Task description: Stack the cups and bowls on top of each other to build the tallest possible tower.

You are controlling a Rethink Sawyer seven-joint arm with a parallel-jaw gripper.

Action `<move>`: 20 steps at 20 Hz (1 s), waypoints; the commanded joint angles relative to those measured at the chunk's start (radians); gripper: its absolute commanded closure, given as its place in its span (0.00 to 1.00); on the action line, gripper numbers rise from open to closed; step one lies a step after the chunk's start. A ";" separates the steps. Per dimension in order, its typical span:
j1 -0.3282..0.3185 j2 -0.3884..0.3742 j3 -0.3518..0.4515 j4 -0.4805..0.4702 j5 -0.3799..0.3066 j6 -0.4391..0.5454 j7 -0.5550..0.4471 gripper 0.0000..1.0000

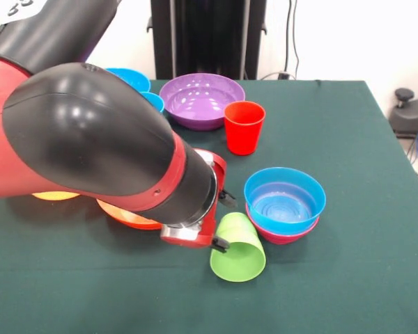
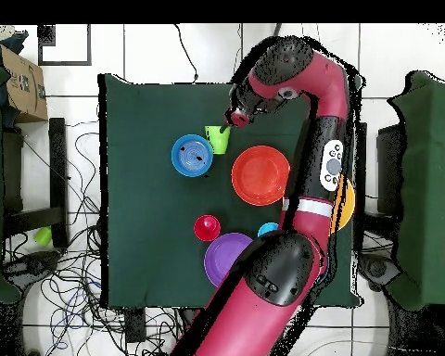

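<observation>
**Green cup on its side beside the gripper**

Nearest the front edge lies the green cup point(image 1: 238, 248), tipped on its side on the dark green table point(image 1: 348, 278) with its open mouth turned toward the camera. Just left of it, touching or nearly so, sits the red end of the arm with the gripper point(image 1: 221, 221); its dark fingers show spread apart, so the claw is open and not grasping the cup.

Right of the cup stands the small blue bowl point(image 1: 285, 197), nested upright in the small magenta bowl point(image 1: 282, 232), whose rim shows under it. Behind them the red cup point(image 1: 244, 127) stands upright, close in front of the purple bowl point(image 1: 201, 99). At the far left a large blue bowl point(image 1: 131, 77) peeks out behind the arm, with a light blue cup point(image 1: 154, 100) beside it.

From overhead, the red-orange bowl point(image 2: 260, 174) lies open and flat near the green cup, well clear of the blue pair. The yellow-orange bowl point(image 2: 346, 204) shows only as a sliver behind the arm
</observation>
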 commanded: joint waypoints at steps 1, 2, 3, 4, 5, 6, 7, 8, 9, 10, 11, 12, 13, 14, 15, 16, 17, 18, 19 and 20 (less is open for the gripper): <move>0.030 0.047 0.041 -0.021 -0.031 -0.002 0.071 0.00; 0.030 0.048 0.034 -0.016 -0.032 -0.003 0.069 0.00; 0.031 0.050 0.033 -0.018 -0.039 -0.004 0.061 0.00; 0.033 0.060 0.037 -0.027 -0.062 -0.012 0.027 0.00; 0.034 0.066 0.042 -0.035 -0.077 -0.013 0.011 0.00; 0.034 0.076 0.050 -0.042 -0.090 -0.015 -0.007 0.00; 0.034 0.080 0.055 -0.045 -0.095 -0.013 -0.013 0.00; 0.035 0.081 0.058 -0.050 -0.110 -0.011 -0.026 0.00; 0.035 0.081 0.058 -0.052 -0.117 -0.003 -0.034 0.00; 0.037 0.083 0.059 -0.056 -0.133 0.007 -0.058 0.00; 0.038 0.085 0.061 -0.060 -0.147 0.008 -0.075 0.00; 0.039 0.087 0.063 -0.064 -0.161 0.009 -0.091 0.00; 0.039 0.089 0.064 -0.066 -0.168 0.014 -0.097 0.00; 0.039 0.090 0.060 -0.065 -0.178 0.023 -0.102 0.00; 0.038 0.091 0.061 -0.064 -0.182 0.024 -0.104 0.00; 0.039 0.090 0.063 -0.066 -0.192 0.028 -0.107 0.00; 0.038 0.091 0.067 -0.066 -0.198 0.031 -0.110 0.00; 0.037 0.091 0.070 -0.067 -0.204 0.034 -0.113 0.00; 0.037 0.092 0.072 -0.066 -0.207 0.034 -0.113 0.00; 0.036 0.094 0.073 -0.064 -0.207 0.033 -0.112 0.00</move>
